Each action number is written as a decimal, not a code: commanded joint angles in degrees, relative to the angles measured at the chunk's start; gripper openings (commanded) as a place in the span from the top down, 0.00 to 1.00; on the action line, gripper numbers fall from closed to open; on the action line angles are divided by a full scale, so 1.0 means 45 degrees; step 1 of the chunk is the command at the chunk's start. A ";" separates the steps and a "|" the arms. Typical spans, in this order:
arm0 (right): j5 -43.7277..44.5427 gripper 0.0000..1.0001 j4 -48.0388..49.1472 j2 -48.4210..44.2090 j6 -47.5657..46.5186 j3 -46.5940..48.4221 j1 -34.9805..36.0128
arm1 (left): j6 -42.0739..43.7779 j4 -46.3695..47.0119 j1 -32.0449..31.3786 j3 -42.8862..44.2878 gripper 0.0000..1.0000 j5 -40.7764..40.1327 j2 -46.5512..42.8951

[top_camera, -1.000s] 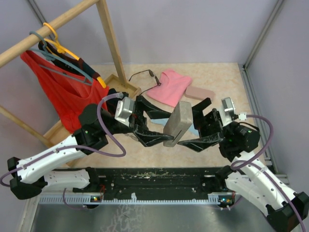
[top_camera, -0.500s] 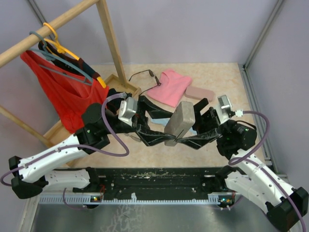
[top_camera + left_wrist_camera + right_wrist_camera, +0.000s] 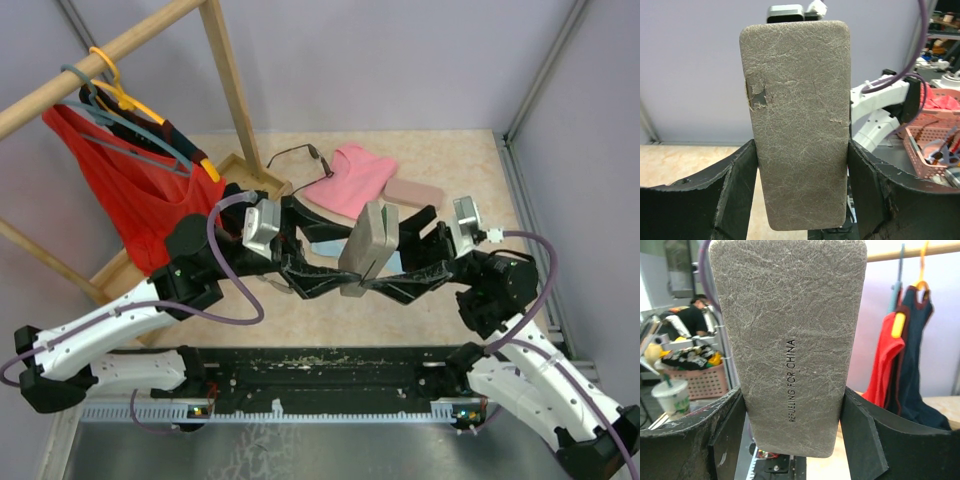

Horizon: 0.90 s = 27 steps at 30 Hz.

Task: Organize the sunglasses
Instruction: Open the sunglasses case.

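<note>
Two grippers clamp one grey case (image 3: 368, 240), which stands upright: the left gripper (image 3: 343, 283) and the right gripper (image 3: 378, 285) each pinch its lower end. Its side reads "REFUELING FOR CHINA". One pair of sunglasses (image 3: 298, 155) lies beyond the grey case to its left, well apart. One pink case (image 3: 413, 191) lies beyond it to the right.

Dark sunglasses (image 3: 318, 157), grey case (image 3: 368, 245), pink cloth (image 3: 352, 180)

Grey case (image 3: 797, 125) looked matt and leather-grained, scuffed near one edge, black fingers (image 3: 735, 195) were dull worn plastic, rack (image 3: 228, 75) was bare smooth wood, red garment (image 3: 130, 190) was soft cloth, sunglasses (image 3: 318, 158) showed thin dark wire.
</note>
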 commanded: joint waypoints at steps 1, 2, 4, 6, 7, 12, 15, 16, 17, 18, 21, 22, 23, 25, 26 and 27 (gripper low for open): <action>0.2856 0.69 -0.4236 -0.0388 -0.2485 0.1124 0.0066 | 0.0647 0.0068 0.0010 0.0237 1.00 -0.1376 -0.0463; 0.3467 0.73 -0.4960 -0.0433 -0.2759 0.1256 0.0066 | 0.0743 -0.0055 0.0010 0.0241 1.00 -0.1641 -0.0482; 0.4764 0.81 -0.6171 -0.0489 -0.3095 0.1486 0.0066 | 0.0863 -0.0260 0.0010 0.0208 1.00 -0.2247 -0.0524; 0.5542 0.85 -0.6890 -0.0434 -0.3311 0.1634 0.0066 | 0.0927 -0.0449 0.0011 0.0182 1.00 -0.2942 -0.0560; 0.5861 0.86 -0.7073 -0.0427 -0.3322 0.1675 0.0053 | 0.0966 -0.0565 0.0013 0.0160 0.99 -0.3268 -0.0574; 0.7398 0.95 -0.8468 -0.0146 -0.3371 0.2105 0.0066 | 0.0985 -0.1187 0.0010 0.0313 0.89 -0.5110 -0.0518; 0.7895 1.00 -0.9034 0.0002 -0.3347 0.2294 0.0066 | 0.0969 -0.1283 0.0012 0.0192 0.72 -0.5904 -0.0672; 0.8035 1.00 -0.9170 0.0069 -0.3319 0.2338 0.0066 | 0.0976 -0.1264 0.0011 0.0130 0.67 -0.6021 -0.0730; 0.8096 1.00 -0.9236 0.0122 -0.3315 0.2368 0.0066 | 0.0972 -0.1274 0.0020 0.0085 0.59 -0.6096 -0.0791; 0.8090 1.00 -0.9232 0.0131 -0.3293 0.2362 0.0066 | 0.0972 -0.1280 0.0012 0.0085 0.53 -0.6157 -0.0823; 0.8012 1.00 -0.9058 0.0185 -0.3237 0.2259 0.0066 | 0.0961 -0.1329 0.0010 0.0045 0.38 -0.6226 -0.0922; 0.7984 1.00 -0.9036 0.0207 -0.3237 0.2253 0.0066 | 0.0944 -0.1365 0.0010 0.0046 0.34 -0.6281 -0.0934; 0.7948 1.00 -0.9017 0.0224 -0.3246 0.2245 0.0071 | 0.0934 -0.1389 0.0020 0.0043 0.31 -0.6304 -0.0946; 0.7766 1.00 -0.8916 0.0235 -0.3228 0.2189 0.0066 | 0.0914 -0.1477 0.0010 0.0076 0.25 -0.6399 -0.0974; 0.7618 1.00 -0.8831 0.0235 -0.3219 0.2155 0.0056 | 0.0903 -0.1523 0.0010 0.0079 0.21 -0.6507 -0.0980; 0.7439 1.00 -0.8654 0.0213 -0.3181 0.2047 0.0064 | 0.0883 -0.1560 0.0013 0.0084 0.19 -0.6621 -0.1000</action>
